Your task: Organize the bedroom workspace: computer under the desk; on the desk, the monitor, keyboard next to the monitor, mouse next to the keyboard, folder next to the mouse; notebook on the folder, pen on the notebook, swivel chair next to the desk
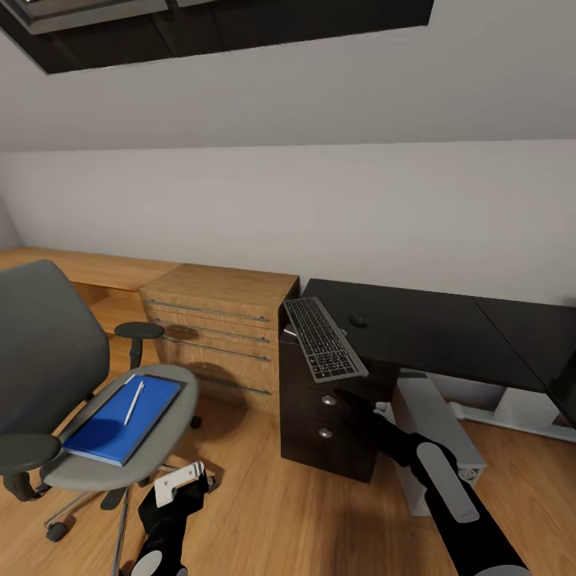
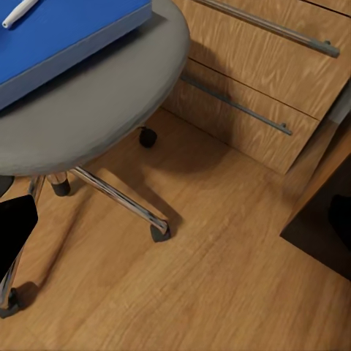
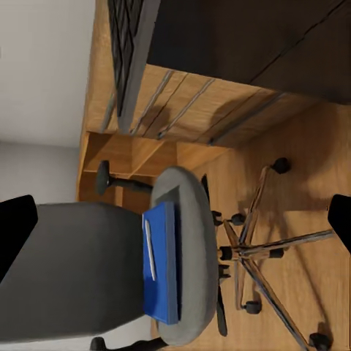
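Note:
The grey swivel chair (image 1: 48,352) stands at the left, away from the black desk (image 1: 432,332). On its seat lies the blue folder (image 1: 120,420) with the white pen (image 1: 134,402) on top. The notebook is not in sight. The keyboard (image 1: 322,338) lies tilted over the desk's left edge, with the mouse (image 1: 358,320) just right of it. Under the desk stands the pale computer (image 1: 438,428). My right gripper (image 1: 352,398) is open below the keyboard, in front of the drawer pedestal (image 1: 324,432). My left gripper (image 1: 180,482) hangs open low beside the chair seat. The monitor is out of view.
A light-wood drawer chest (image 1: 220,328) with bar handles stands between chair and desk, against the white wall. A low wooden shelf (image 1: 88,268) runs left behind the chair. The chair's chrome legs and casters (image 2: 159,232) spread over the wood floor (image 1: 264,512). The sloped ceiling hangs low overhead.

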Motion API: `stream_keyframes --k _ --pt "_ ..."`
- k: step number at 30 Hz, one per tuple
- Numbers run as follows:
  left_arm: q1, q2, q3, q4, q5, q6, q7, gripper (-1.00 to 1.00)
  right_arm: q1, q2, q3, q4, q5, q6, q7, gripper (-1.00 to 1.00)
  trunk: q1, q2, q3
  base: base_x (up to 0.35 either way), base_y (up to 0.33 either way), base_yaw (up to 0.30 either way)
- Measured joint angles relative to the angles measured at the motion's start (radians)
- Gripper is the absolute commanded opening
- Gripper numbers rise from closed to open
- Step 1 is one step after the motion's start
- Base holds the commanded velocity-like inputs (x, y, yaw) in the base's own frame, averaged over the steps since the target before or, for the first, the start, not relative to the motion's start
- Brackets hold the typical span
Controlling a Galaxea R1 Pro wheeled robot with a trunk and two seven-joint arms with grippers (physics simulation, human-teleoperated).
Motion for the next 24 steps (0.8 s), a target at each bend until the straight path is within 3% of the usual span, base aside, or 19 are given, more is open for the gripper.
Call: stream_keyframes --k 7,8,10,12,13,16,24 --pt "0.000 -0.001 -0.001 0.000 0.000 0.000 0.000 1.00 0.000 0.005 0.002 0.000 0.032 -0.016 0.066 1.00 0.000 0.000 0.000 0.000 0.000 0.000" --pt "0.000 -0.001 -0.001 0.000 0.000 0.000 0.000 1.00 0.000 0.006 0.000 0.001 0.037 -0.033 0.105 1.00 0.000 0.000 0.000 0.000 0.000 0.000" --pt "0.000 -0.001 -0.001 0.000 0.000 0.000 0.000 1.00 0.000 0.007 -0.001 0.002 0.039 -0.058 0.115 1.00 0.000 0.000 0.000 0.000 0.000 0.000" --pt "0.000 -0.001 -0.002 0.000 0.000 0.000 0.000 1.00 0.000 0.007 -0.001 0.004 0.040 -0.118 0.125 1.00 0.000 0.000 0.000 0.000 0.000 0.000" --pt "0.002 -0.001 -0.002 0.000 0.000 0.000 0.000 1.00 0.000 0.009 0.001 0.014 0.040 -0.234 0.132 1.00 0.000 0.000 0.000 0.000 0.000 0.000" --pt "0.014 -0.001 -0.005 0.000 -0.001 -0.003 -0.001 1.00 0.001 0.024 0.004 0.038 0.041 -0.333 0.135 1.00 0.000 0.000 0.000 0.000 0.000 0.000" --pt "0.031 0.004 -0.064 0.000 -0.001 -0.008 0.000 1.00 0.000 0.034 0.005 0.049 0.042 -0.368 0.135 1.00 0.000 0.000 0.000 0.000 0.000 0.000"
